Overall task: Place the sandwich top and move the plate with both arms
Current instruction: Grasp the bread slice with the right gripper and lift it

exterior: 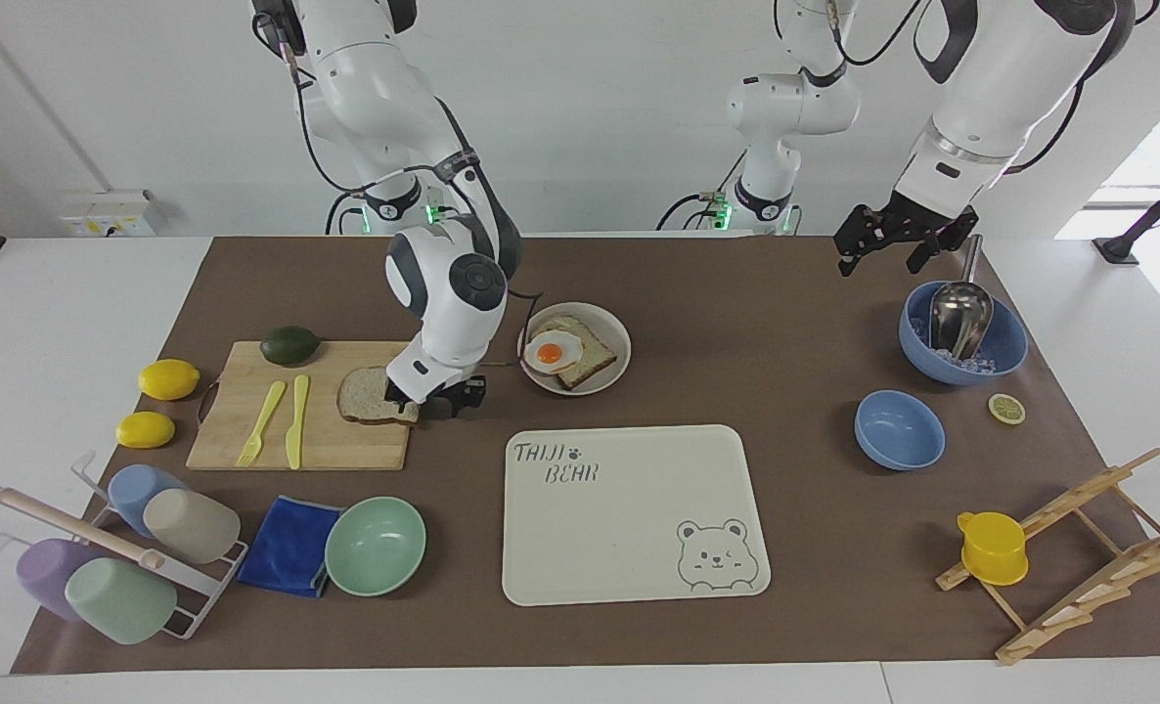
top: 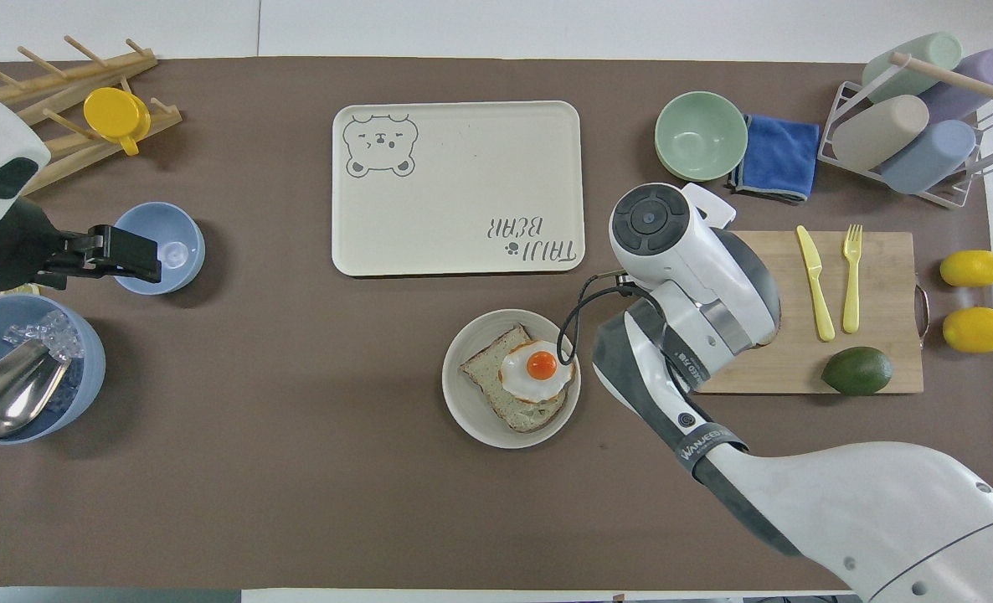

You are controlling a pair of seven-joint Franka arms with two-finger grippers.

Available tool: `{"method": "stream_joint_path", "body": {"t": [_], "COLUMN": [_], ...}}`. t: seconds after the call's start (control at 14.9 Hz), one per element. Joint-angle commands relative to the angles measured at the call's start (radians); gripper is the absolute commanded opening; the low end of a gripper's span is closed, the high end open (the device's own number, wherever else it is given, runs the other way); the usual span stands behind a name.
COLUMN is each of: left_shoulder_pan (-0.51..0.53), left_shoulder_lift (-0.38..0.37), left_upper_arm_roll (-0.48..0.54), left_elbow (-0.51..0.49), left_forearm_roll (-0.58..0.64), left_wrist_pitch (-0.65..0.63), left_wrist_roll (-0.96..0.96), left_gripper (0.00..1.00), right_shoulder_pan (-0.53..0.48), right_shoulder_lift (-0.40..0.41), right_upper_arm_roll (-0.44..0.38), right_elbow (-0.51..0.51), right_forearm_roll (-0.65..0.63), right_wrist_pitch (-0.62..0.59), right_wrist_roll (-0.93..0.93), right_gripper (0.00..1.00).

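The sandwich top (exterior: pixel 365 393), a light brown bread slice, lies flat on the wooden cutting board (exterior: pixel 247 440). My right gripper (exterior: pixel 433 399) is tilted low at the slice's edge nearest the plate, fingers apart, one over the crust. In the overhead view the right arm hides the slice. The small off-white plate (exterior: pixel 607 383) (top: pixel 463 419) holds toast with a fried egg (exterior: pixel 553 352). My left gripper (exterior: pixel 898 240) (top: pixel 120 251) hangs open over the table beside the blue bowls and holds nothing.
A yellow knife (exterior: pixel 297 420), fork (exterior: pixel 260 422) and avocado (exterior: pixel 290 344) share the board, with lemons (exterior: pixel 167 379) beside it. The bear tray (exterior: pixel 629 528), green bowl (exterior: pixel 375 546), blue cloth (exterior: pixel 291 546), cup rack (exterior: pixel 111 557), blue bowls (exterior: pixel 898 428) and wooden rack (exterior: pixel 1069 557) lie around.
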Motion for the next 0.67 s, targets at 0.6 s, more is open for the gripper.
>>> {"method": "stream_joint_path", "body": {"t": [0.6], "left_shoulder_pan": [0.005], "left_shoulder_lift": [-0.008], "left_upper_arm_roll": [-0.004], "left_elbow": [0.004], "left_forearm_roll": [0.017], "left_wrist_pitch": [-0.007], "left_wrist_roll": [0.007], "left_gripper": [1.0], "right_shoulder_pan": [-0.002], "right_shoulder_lift": [-0.02], "right_upper_arm_roll": [0.006], "right_elbow": [-0.053], "right_forearm_roll": [-0.024], "right_wrist_pitch": [-0.065], "right_wrist_roll": [0.07], "right_gripper": [0.8]}}
